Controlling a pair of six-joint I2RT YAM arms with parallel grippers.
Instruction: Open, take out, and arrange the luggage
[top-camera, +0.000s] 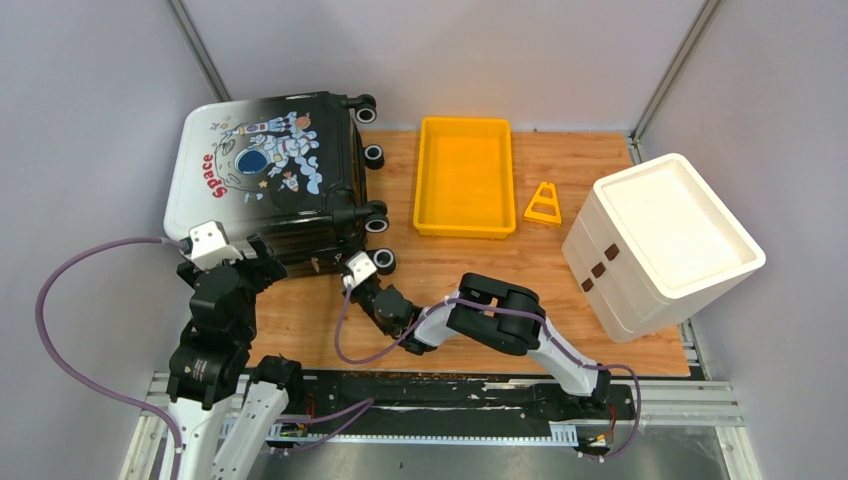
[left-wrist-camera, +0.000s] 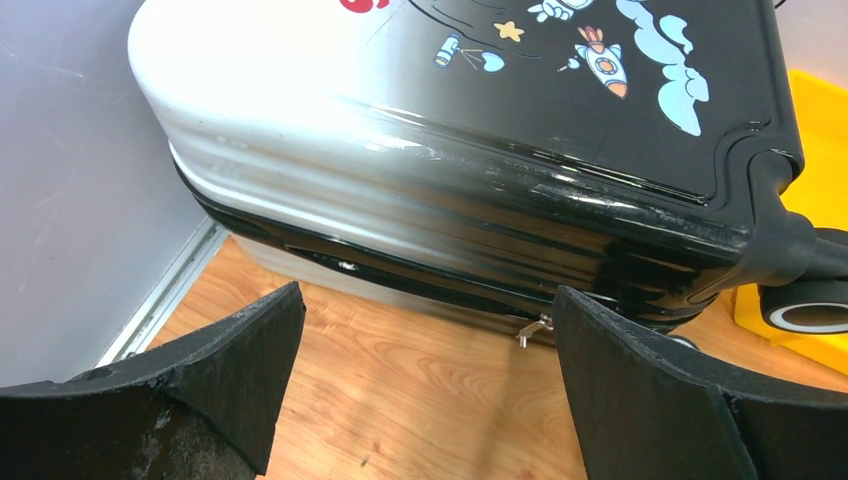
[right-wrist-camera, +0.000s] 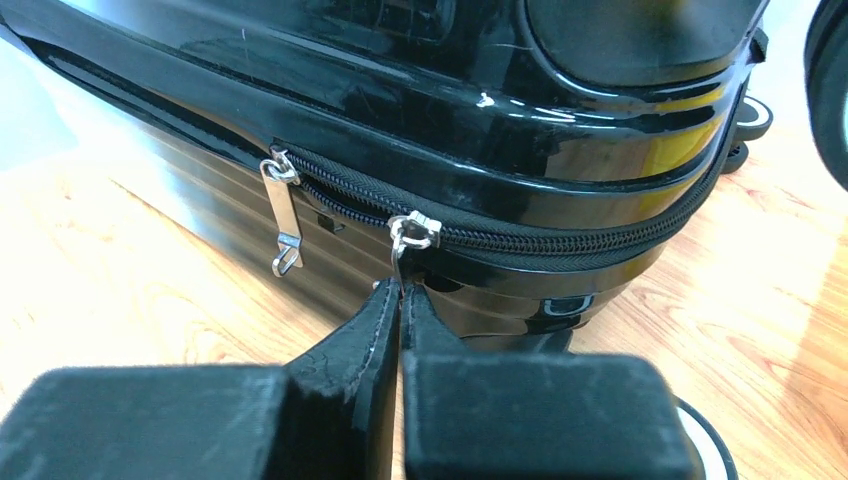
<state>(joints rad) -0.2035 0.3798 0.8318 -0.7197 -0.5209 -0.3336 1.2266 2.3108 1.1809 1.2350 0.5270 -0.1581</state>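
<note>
Right jaws pinched shut on one zipper pull (right-wrist-camera: 401, 268) of the luggage (top-camera: 270, 170). Left jaws wide open, empty, facing its near side. Luggage lies flat and zipped, far-left on the desk (top-camera: 480, 265). Judgement: shell stiff, glossy, probably slippery and bulky; hold by the pulls or seam edge, not the smooth face.

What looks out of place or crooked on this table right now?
The white drawer cabinet at the right sits skewed to the wooden table's edges, its near corner seemingly overhanging the right side. The black-and-white hard-shell suitcase and the yellow plastic tray look undamaged.
</note>
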